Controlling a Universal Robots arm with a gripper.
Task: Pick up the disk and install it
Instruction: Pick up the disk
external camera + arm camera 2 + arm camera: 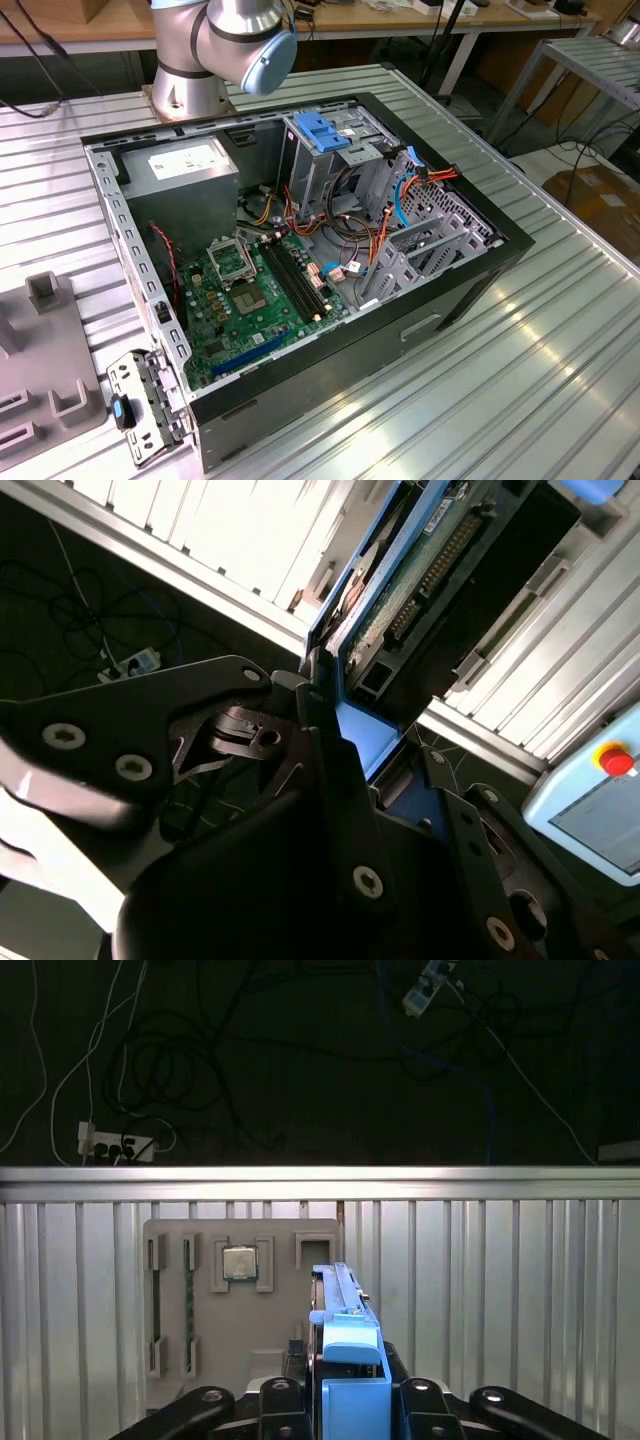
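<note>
In the exterior view, the open case point(330, 380) is seen on the ribbed table point(530, 360). The grey drive cage point(345, 170) stands at its far side, and loose cables point(385, 225) lie just beside the cage on the exterior view's right; these could be caught if the disk is brought in low. In the second wrist view, the gripper point(365, 745) is clenched on the disk point(425, 565) by one end of its blue carrier, so a small knock may tilt it. In the first wrist view, the disk point(345, 1320) is held on edge, off the table, near a grey fixture plate point(180, 1250). A tilted disk would probably jam at the cage.
</note>
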